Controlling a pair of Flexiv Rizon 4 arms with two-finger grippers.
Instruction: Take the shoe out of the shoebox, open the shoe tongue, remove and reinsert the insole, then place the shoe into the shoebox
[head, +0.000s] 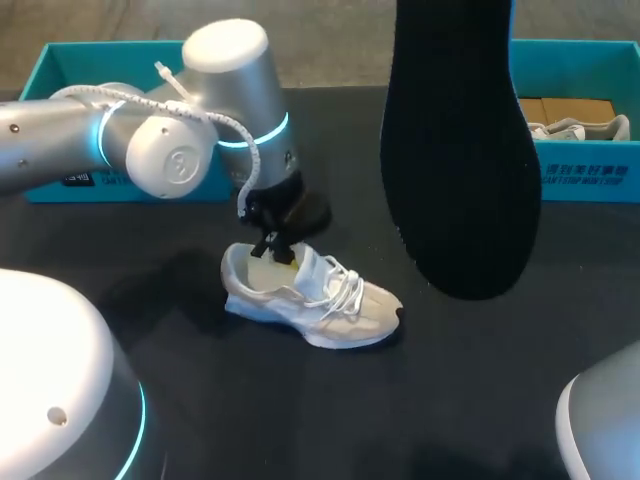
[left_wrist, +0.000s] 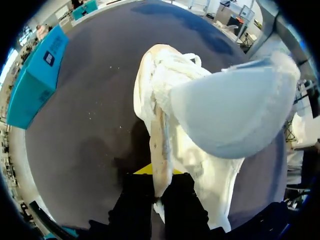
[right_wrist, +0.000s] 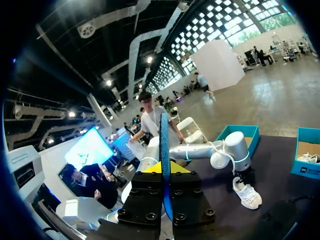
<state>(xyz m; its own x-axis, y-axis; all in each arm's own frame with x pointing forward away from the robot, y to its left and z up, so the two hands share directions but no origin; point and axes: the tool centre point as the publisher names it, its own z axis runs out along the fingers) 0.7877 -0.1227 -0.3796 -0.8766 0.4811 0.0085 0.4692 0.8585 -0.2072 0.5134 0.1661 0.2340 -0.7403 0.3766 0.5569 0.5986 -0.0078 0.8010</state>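
Pinching shoe (head: 312, 300) side rim, insole (head: 460, 150) aloft

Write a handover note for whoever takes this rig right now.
Left gripper: shut on the shoe at its side rim; the shoe stands on the table.
Right gripper: shut on the insole, held up off the table, apart from the shoe.
Left teal box at the back left; right teal box at the back right, with a second shoe inside.
Done: shoe out, insole removed.
Left: reinsert insole, box the shoe.
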